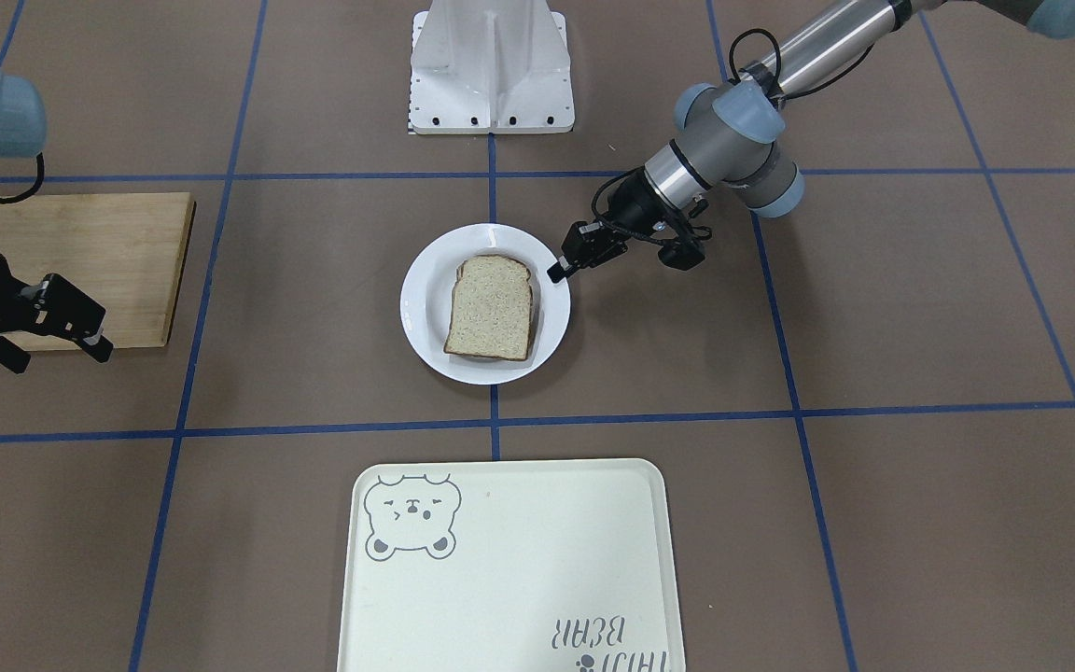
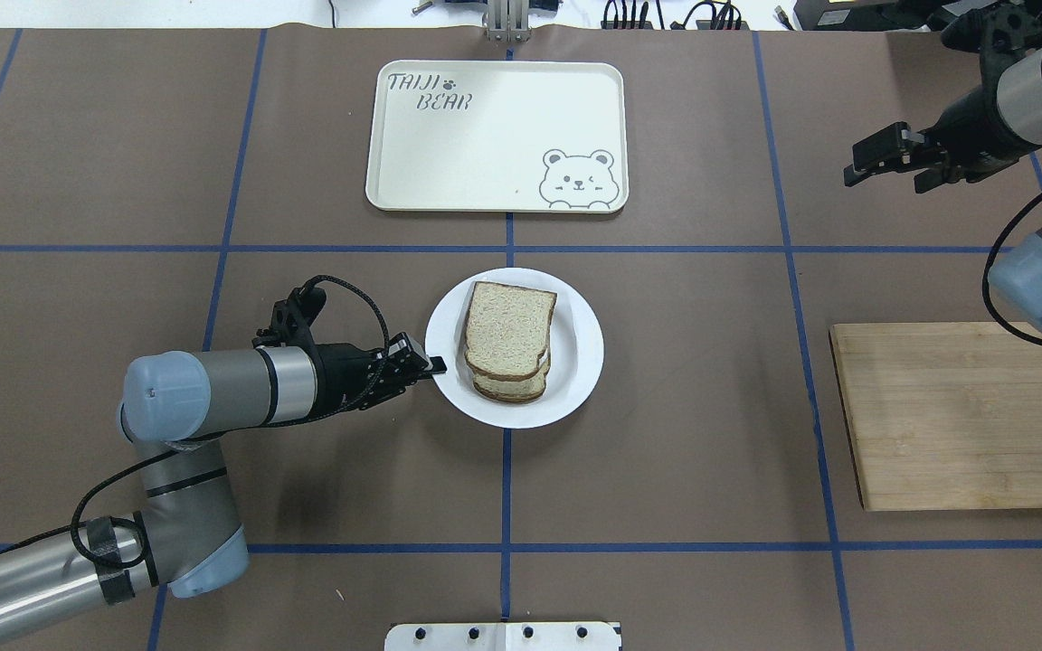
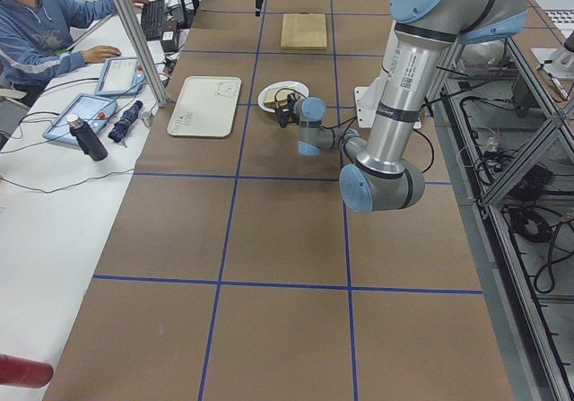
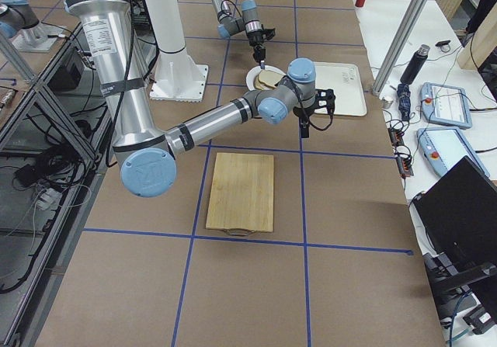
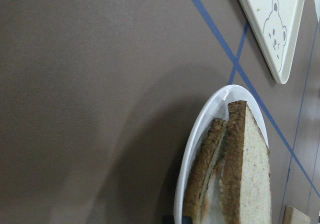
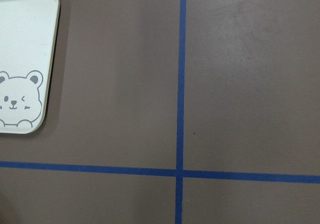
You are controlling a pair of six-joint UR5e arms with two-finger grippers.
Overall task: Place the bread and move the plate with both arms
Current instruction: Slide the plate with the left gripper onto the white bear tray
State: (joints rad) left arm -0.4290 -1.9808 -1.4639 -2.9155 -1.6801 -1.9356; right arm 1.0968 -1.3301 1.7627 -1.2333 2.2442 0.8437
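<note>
A plain brown-crusted slice of bread (image 1: pixel 491 306) (image 2: pixel 510 327) lies on top of another slice on the round white plate (image 1: pixel 425 327) (image 2: pixel 580 362) at the table's middle. The left wrist view shows both slices edge-on, the bread (image 5: pixel 250 169) over the plate rim (image 5: pixel 200 134), with something pale between them. My left gripper (image 1: pixel 557 272) (image 2: pixel 431 365) is low at the plate's edge on the robot's left, shut on the rim. My right gripper (image 1: pixel 62 359) (image 2: pixel 883 179) hangs open and holds nothing, far off on the robot's right, above the table.
A cream tray with a bear drawing (image 1: pixel 509 560) (image 2: pixel 485 154) lies beyond the plate, away from the robot. On the robot's right sits a wooden cutting board (image 1: pixel 99 243) (image 2: pixel 964 416). The white robot base (image 1: pixel 491 65) stands behind the plate.
</note>
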